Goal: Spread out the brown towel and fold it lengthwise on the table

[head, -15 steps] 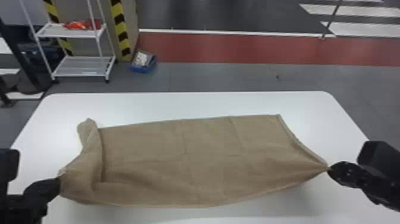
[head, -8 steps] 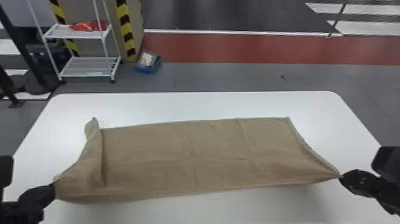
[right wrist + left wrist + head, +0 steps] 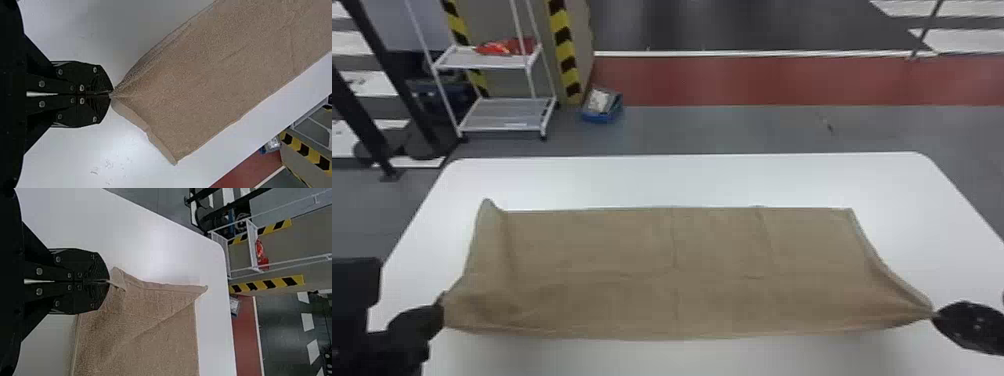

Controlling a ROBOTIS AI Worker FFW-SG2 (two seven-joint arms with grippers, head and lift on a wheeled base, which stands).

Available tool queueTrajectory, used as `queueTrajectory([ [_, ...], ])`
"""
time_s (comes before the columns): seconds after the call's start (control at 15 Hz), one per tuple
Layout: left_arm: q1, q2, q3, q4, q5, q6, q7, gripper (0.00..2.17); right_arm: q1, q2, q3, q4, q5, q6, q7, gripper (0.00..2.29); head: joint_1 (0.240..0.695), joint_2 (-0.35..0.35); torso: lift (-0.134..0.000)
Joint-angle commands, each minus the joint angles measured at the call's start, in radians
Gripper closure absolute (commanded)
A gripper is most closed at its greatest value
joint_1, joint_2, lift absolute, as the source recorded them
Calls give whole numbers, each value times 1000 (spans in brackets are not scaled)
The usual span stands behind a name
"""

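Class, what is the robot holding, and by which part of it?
The brown towel, pinched at its two near corners: one in the left hand, the other in the right hand.

Three cams, one table: head wide, wrists close.
Head cam looks forward and down from the robot's head, farthest back, over the table to the white shelf and red floor strip. Both wrist views lie sideways: left looks past left tool over the towel's left end to the shelf; right looks past right tool over its right end, angled to the far side. All three share table, towel, red strip.
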Motion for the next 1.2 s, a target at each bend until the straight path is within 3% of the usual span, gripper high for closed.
queueTrajectory([
  [0.0,0,-1,3,-3,0,10,24,1683,4,0,-10,1,1,0,-1,1555,695,27,-125],
  [0.27,-11,2,-2,-17,-1,34,139,1679,5,4,-41,-1,1,4,11,1555,695,51,-125],
  [0.6,-135,2,-88,-8,-26,65,148,1679,-41,4,-35,2,6,28,28,1555,695,25,-125],
  [0.87,-293,2,-154,61,-37,132,199,1679,-111,5,0,22,12,80,48,1555,695,-6,-125],
  [1.13,-413,4,-201,179,-44,135,285,1679,-180,7,54,59,61,237,57,1555,695,-5,-125],
])
